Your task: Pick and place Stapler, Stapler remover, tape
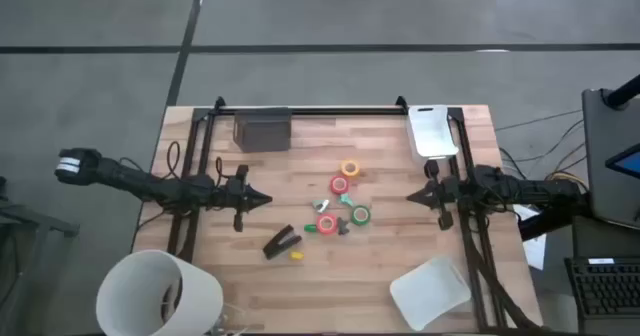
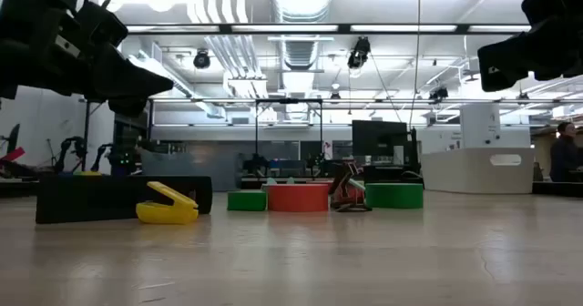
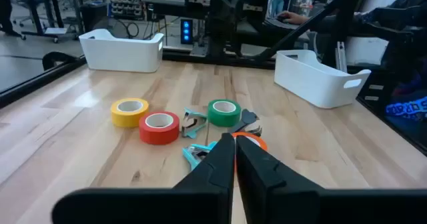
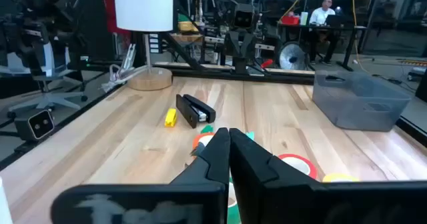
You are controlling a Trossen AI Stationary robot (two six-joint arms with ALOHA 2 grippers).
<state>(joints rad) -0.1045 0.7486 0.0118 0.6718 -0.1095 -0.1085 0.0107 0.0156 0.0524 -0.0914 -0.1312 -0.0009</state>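
The black stapler (image 1: 282, 242) lies on the table near its front, with a small yellow mini stapler (image 1: 296, 255) beside it. Several tape rolls rest flat mid-table: yellow (image 1: 349, 168), red (image 1: 340, 184), green (image 1: 360, 214) and orange-red (image 1: 326, 224). Small teal staple removers (image 3: 193, 121) lie among them. My left gripper (image 1: 262, 198) hovers shut left of the rolls, pointing toward them. My right gripper (image 1: 410, 197) hovers shut right of them, pointing toward them. Both hang well above the table in the low view, and neither holds anything.
A dark grey bin (image 1: 262, 131) stands at the far left of the table and a white bin (image 1: 432, 132) at the far right. Another white bin (image 1: 430, 291) sits at the near right. A white lamp shade (image 1: 160, 296) overhangs the near left corner.
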